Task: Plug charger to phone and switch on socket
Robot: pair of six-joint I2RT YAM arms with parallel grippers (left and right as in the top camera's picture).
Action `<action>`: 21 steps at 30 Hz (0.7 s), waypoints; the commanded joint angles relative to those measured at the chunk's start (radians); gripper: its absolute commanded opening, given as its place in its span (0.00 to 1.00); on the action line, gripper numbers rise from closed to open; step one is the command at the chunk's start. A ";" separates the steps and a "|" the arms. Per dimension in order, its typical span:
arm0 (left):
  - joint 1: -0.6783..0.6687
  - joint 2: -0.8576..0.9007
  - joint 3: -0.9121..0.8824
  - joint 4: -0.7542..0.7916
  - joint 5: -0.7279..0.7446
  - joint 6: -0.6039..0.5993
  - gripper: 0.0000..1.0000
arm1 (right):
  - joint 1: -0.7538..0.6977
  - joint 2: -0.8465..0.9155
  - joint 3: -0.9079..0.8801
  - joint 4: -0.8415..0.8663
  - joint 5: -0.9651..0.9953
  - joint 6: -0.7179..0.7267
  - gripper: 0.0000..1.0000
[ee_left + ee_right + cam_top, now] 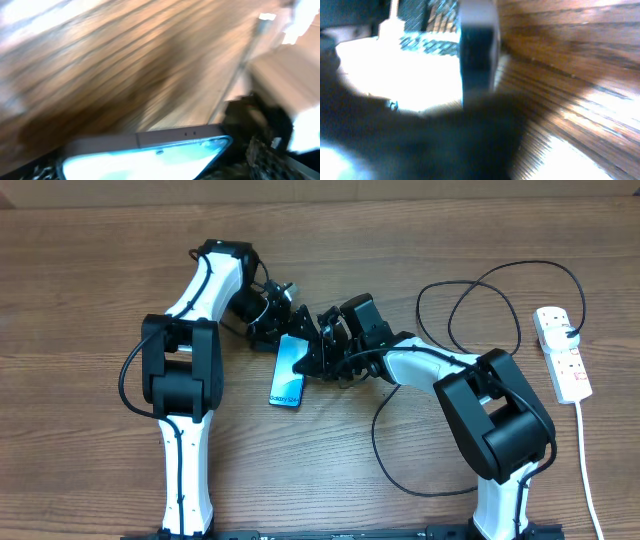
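The left end effector (pixel 283 330) stands wide, straddling the top of the phone (pixel 288 372) held above the wooden surface (pixel 100 260). The right end effector (pixel 320 356) is closed on the phone's edge.

The left arm (pixel 186 470) and right arm (pixel 497 502) share one build: slim white link shells joined by bulky, boxy black joint housings. A thin black cable (pixel 126 377) bows out beside the left arm's large housing, and a dark line runs down its white lower link. The left gripper (pixel 280 323) and right gripper (pixel 322 352) are black and angular. The blurred left wrist view shows cross-hatched black finger pads (pixel 262 157).
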 commanded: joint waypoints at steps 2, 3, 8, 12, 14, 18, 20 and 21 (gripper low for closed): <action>-0.041 0.022 -0.007 -0.028 0.459 0.204 0.91 | 0.008 0.035 -0.005 0.089 -0.197 0.031 0.04; -0.041 0.022 -0.007 -0.034 0.483 0.219 0.90 | 0.000 0.035 -0.005 0.115 -0.223 0.047 0.04; -0.041 0.022 -0.007 -0.050 0.552 0.245 0.83 | -0.040 0.035 -0.005 0.239 -0.321 0.135 0.04; -0.041 0.022 -0.007 -0.065 0.562 0.256 0.80 | -0.072 0.035 -0.005 0.266 -0.325 0.150 0.04; -0.041 0.022 -0.007 -0.074 0.562 0.256 0.77 | -0.089 0.035 -0.005 0.266 -0.317 0.150 0.04; -0.041 0.022 -0.007 -0.090 0.564 0.260 0.70 | -0.112 0.035 -0.005 0.266 -0.281 0.150 0.04; -0.041 0.022 -0.007 -0.108 0.576 0.280 0.57 | -0.115 0.035 -0.005 0.267 -0.273 0.150 0.04; -0.041 0.022 -0.007 -0.117 0.579 0.291 0.47 | -0.115 0.035 -0.005 0.267 -0.269 0.150 0.04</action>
